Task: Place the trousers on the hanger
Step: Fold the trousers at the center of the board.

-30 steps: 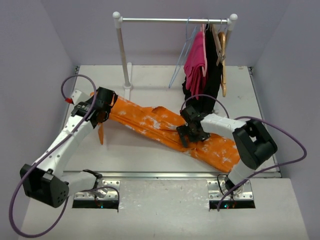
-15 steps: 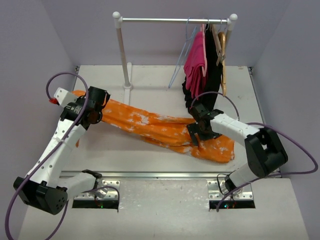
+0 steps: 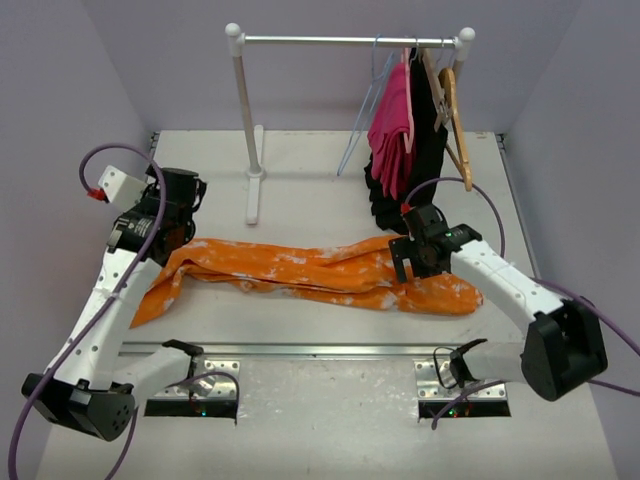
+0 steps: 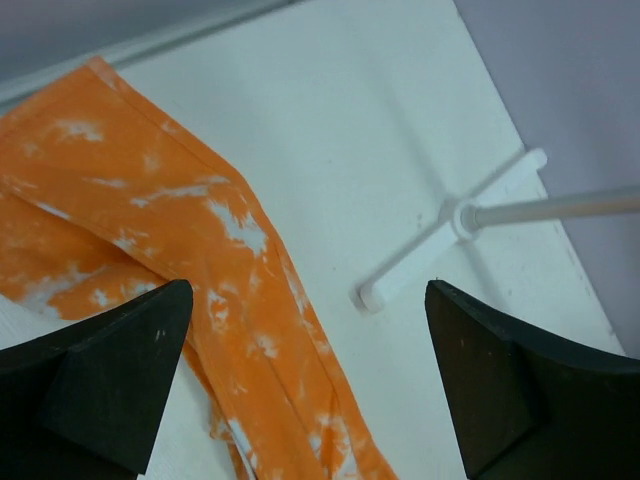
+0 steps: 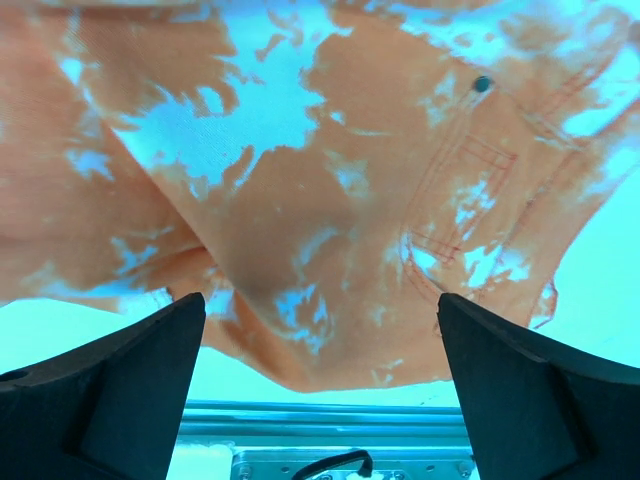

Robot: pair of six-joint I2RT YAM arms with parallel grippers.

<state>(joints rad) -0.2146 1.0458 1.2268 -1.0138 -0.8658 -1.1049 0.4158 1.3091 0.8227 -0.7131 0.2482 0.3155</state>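
Note:
The orange trousers [image 3: 310, 268] with white blotches lie stretched left to right across the front half of the table. My left gripper [image 3: 163, 232] hovers open above their left end, where the leg cloth [image 4: 150, 250] shows below its black fingers [image 4: 100, 385] with nothing between them. Over the wide right end, my right gripper [image 3: 415, 262] also stands open, and the trousers [image 5: 330, 200] fill its view beneath bare fingers [image 5: 545, 390]. The thin pale blue-grey wire hanger [image 3: 362, 112] hangs bare on the rail at the back, far from both grippers.
A white clothes rack stands at the back; its post [image 3: 245, 110] rises from a cross foot [image 4: 440, 240] close to my left gripper. A pink garment [image 3: 392, 125], a black garment [image 3: 428, 150] and a tan wooden hanger [image 3: 455, 115] hang at the rail's right end. A metal strip [image 3: 320, 350] lines the table's front edge.
My left gripper has opened and let go of the trousers' leg end. The trousers have swung from a diagonal to lie flat nearer the front. The right gripper has shifted right, staying open.

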